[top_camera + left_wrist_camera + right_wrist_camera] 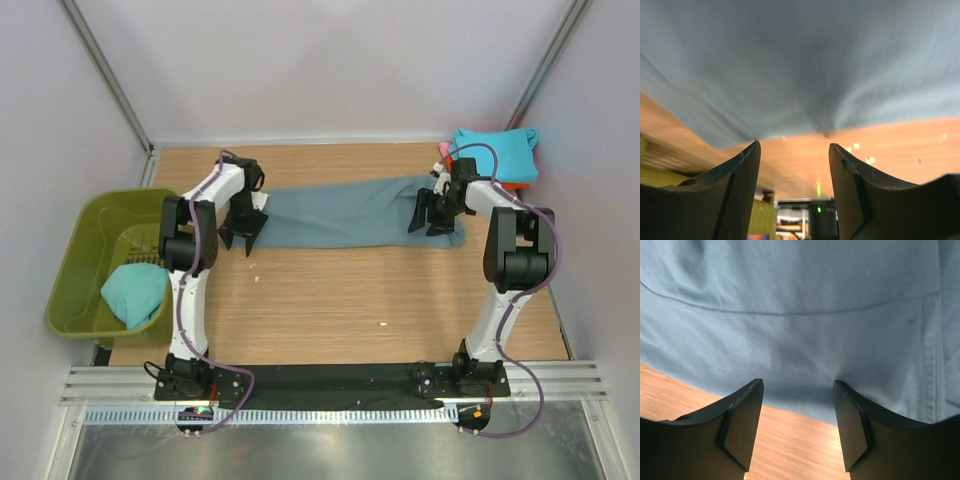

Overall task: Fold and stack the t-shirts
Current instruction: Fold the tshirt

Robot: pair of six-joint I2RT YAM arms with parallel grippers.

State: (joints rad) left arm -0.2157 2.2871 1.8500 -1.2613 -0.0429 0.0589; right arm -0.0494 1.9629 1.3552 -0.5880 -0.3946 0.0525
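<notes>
Your big slate blue-grey t-shirt (350,212) is lying flat on the wooden table (330,300), folded into a long strip that runs side to side. I'll place everything else off that shirt.

Your left gripper (242,240) sits at the shirt's left end, by its near corner. The jaws are spread apart with nothing between them. In the left wrist view you get bare wood in the gap between the fingers (735,195), with the shirt's near edge just past the tips. That view is pretty blurred, so I can't tell if the tips touch cloth.

Your right gripper (430,222) is over the shirt's right end, also wide open and not pinching anything. In the right wrist view its fingers (740,425) point at the shirt's near edge. There's a hem seam running up the right side and a soft crease across the cloth further in. Again, I can't tell whether it's touching or just above.

Just past the shirt's right end, toward the back, there's a stack. It has a folded turquoise t-shirt (495,152) on top, an orange t-shirt (512,186) peeking out underneath and a bit of pink t-shirt (442,150) on the stack's left side.

Well off the shirt's left end is the olive-green tub (75,250), with a crumpled turquoise t-shirt (133,293) inside it.
</notes>
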